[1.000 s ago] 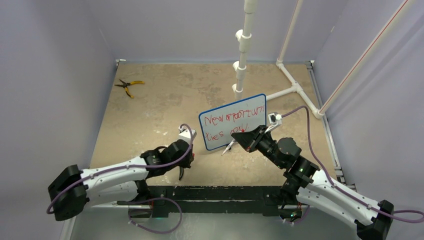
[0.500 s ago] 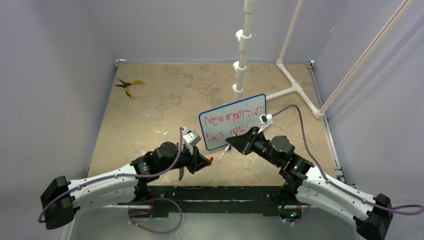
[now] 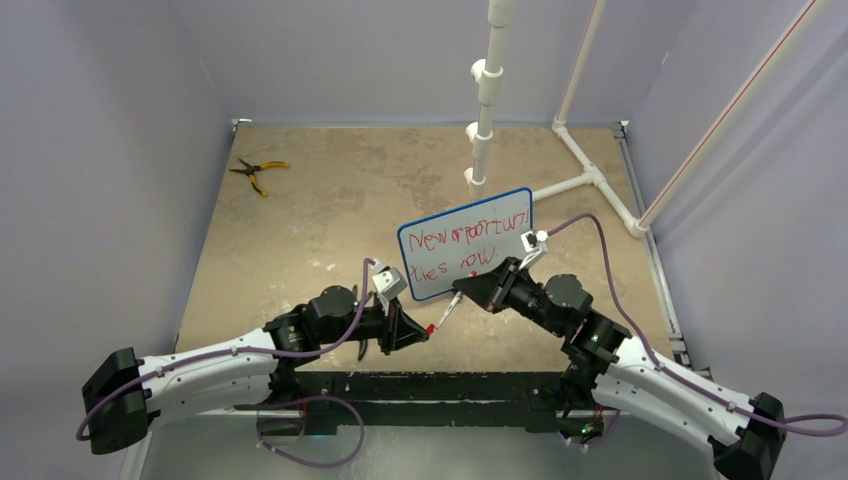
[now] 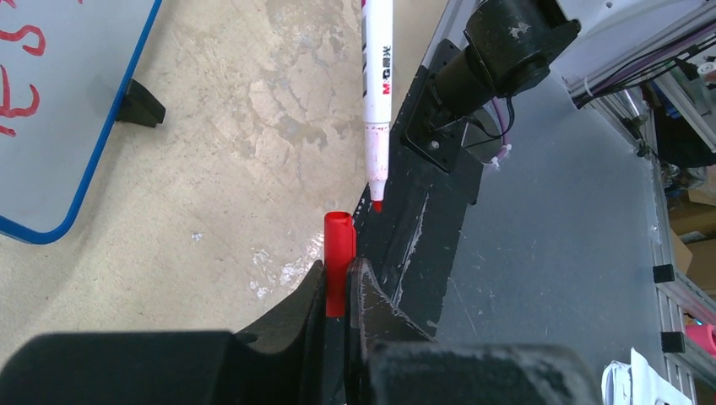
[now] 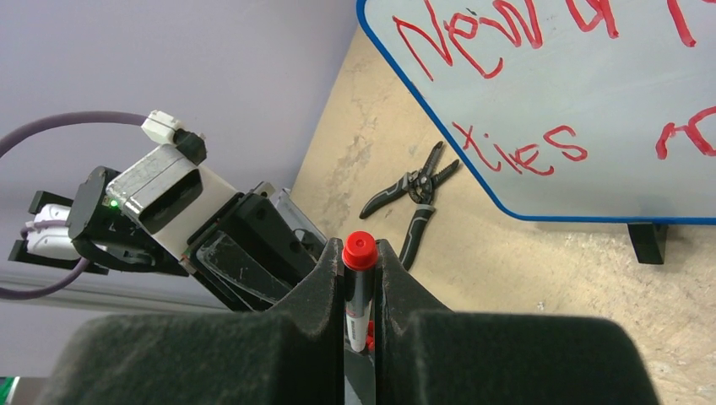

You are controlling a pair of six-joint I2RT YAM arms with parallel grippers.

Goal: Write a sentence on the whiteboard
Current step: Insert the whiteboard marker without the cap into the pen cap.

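The sandy bench (image 3: pixel 300 200) carries a white pipe frame (image 3: pixel 485 100) at the back. In front of that the whiteboard (image 3: pixel 432 285) stands propped on its black feet, slightly right of centre and turned a little toward the arms. Both arms now meet just in front of its lower edge.

A second ago the right end effector (image 3: pixel 468 290) was up against the lower row of writing while the left end effector (image 3: pixel 415 328) hung pointing down at the bench, well to the left. Since then the right one has drawn back off the board, and the left one has swung up and across to face it.

The sentence (image 3: pixel 470 237) runs in red over two rows, roughly "New opportuni / ties now", and its lettering looks the same as a second ago.

The right end effector is clenched on the marker (image 4: pixel 376 84), red tip forward and clear of the board. At the far left of the bench lie yellow-handled pliers (image 3: pixel 257 172), untouched. Smallest is the red cap (image 4: pixel 338 261), clamped in the left end effector with its open mouth toward the marker.

In the left wrist view the tip sits just ahead of that mouth and slightly to one side, not yet in it. I judge the writing finished and capping the marker the step in hand. It calls for a small sideways correction before pushing the two together.
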